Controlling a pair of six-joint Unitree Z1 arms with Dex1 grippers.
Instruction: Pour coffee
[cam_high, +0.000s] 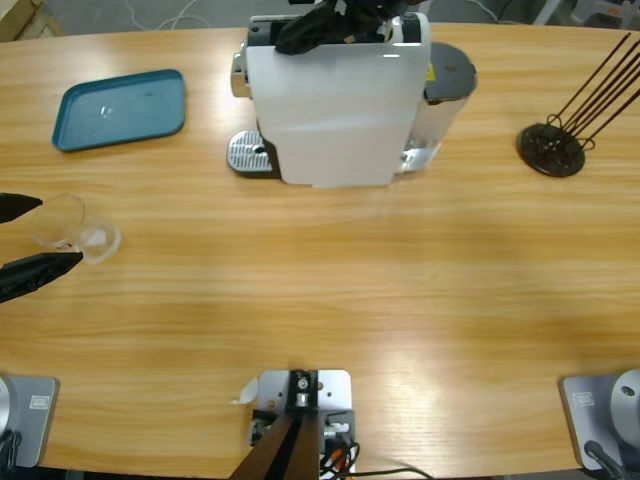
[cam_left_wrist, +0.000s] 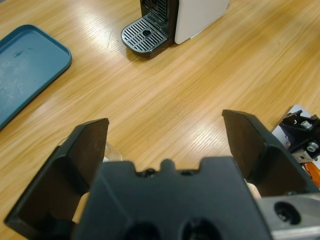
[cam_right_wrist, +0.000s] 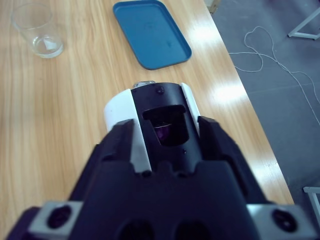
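A small clear glass (cam_high: 72, 226) stands near the table's left edge, and no coffee shows in it. My left gripper (cam_high: 60, 232) is open, with its black jaws near the glass but not around it or touching it. In the left wrist view only a sliver of the glass (cam_left_wrist: 111, 150) shows beside the left jaw of that gripper (cam_left_wrist: 165, 122). The white coffee machine (cam_high: 335, 110) stands at the back middle with its drip grate (cam_high: 250, 155) facing left. My right gripper (cam_high: 335, 22) sits on the machine's top, right over its black capsule slot (cam_right_wrist: 165, 122). The glass (cam_right_wrist: 38, 31) looks empty in the right wrist view.
A blue tray (cam_high: 120, 108) lies at the back left, beyond the glass. A black capsule stand (cam_high: 552, 148) with thin rods stands at the right. The drip grate (cam_left_wrist: 145, 36) has nothing on it. Bare wood stretches between the glass and the machine.
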